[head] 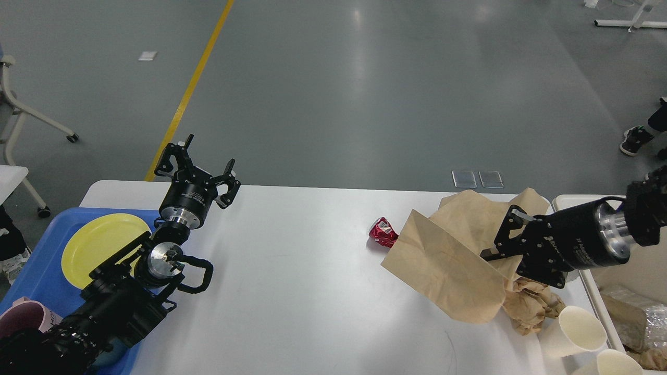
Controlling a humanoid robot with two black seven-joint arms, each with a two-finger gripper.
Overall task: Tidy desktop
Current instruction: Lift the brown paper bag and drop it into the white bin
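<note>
The white desktop [292, 276] fills the lower view. My right gripper [491, 253] comes in from the right and is shut on the edge of a brown paper bag [448, 260], which hangs tilted just above the desktop. A crushed red can [382, 232] lies at the bag's far left corner. The back of the same bag [469, 213] rises behind, and crumpled brown paper [531, 307] lies under my right wrist. My left gripper [204, 164] is open and empty, raised above the desktop's far left corner.
A blue tray [31, 276] at the left holds a yellow plate [96, 245] and a pink cup [23, 315]. Two white paper cups [573, 330] [617, 363] lie at the front right. A cream-white bin [589, 200] with rubbish stands off the right edge.
</note>
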